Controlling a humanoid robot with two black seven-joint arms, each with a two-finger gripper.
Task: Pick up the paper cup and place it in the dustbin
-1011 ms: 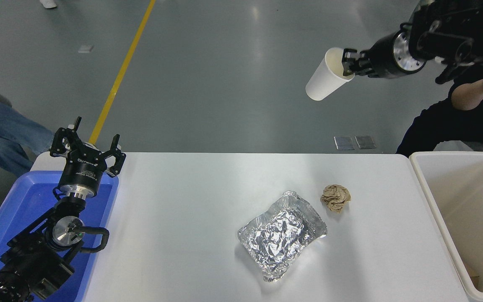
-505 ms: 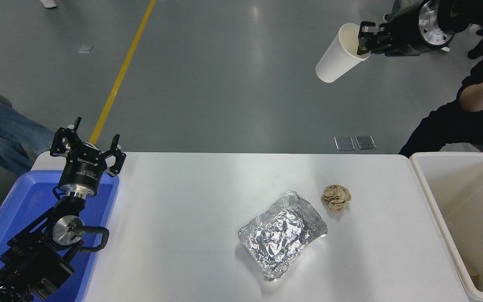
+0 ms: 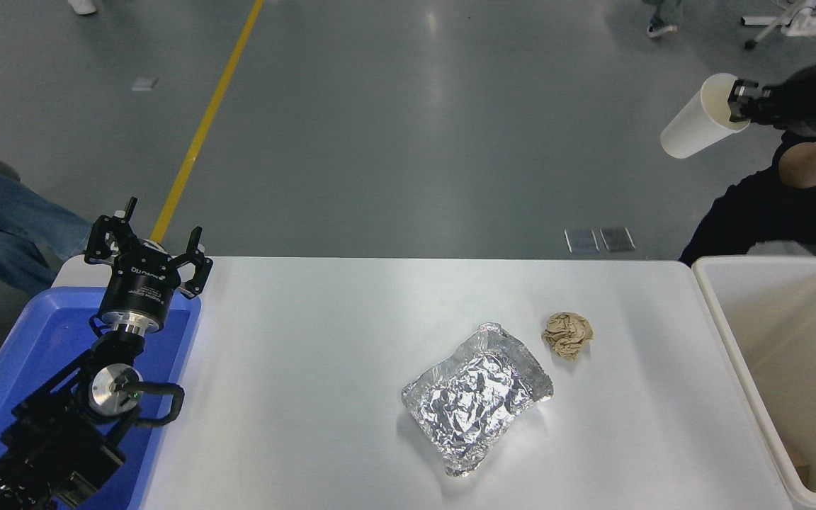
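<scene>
The right hand [image 3: 737, 108] pinches the rim of the paper cup [image 3: 695, 126], one finger inside the mouth, so the cup hangs tilted in the air at the upper right, beyond the worktop's [image 3: 323, 368] far edge and well above the dustbin [image 3: 716, 312]. That rim grip probably lets the cup drop clean once over the tub. The left hand [image 3: 146, 249] rests spread over the blue bin [image 3: 32, 340], parked.
</scene>
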